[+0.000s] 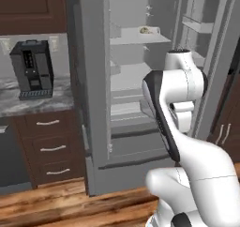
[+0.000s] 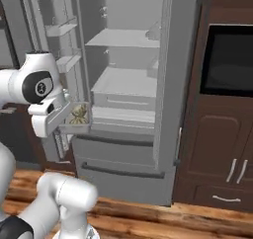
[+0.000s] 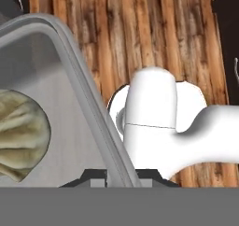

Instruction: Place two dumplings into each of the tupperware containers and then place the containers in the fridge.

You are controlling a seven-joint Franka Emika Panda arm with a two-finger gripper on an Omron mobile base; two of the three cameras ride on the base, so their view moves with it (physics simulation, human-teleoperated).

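Note:
The fridge stands open, its pale shelves showing. My gripper is shut on the rim of a translucent tupperware container, held level in front of the fridge's lower shelves. Dumplings lie inside it. In the hand view the container's grey wall runs between my fingertips, and a pale dumpling rests on its floor at the left. A second container with dumplings sits on the fridge's upper shelf, also visible as a container from the right.
The fridge's open doors carry racks on both sides of my arm. A black machine stands on the marble counter left of the fridge, above drawers. A dark built-in oven is on the right. Wood floor lies below.

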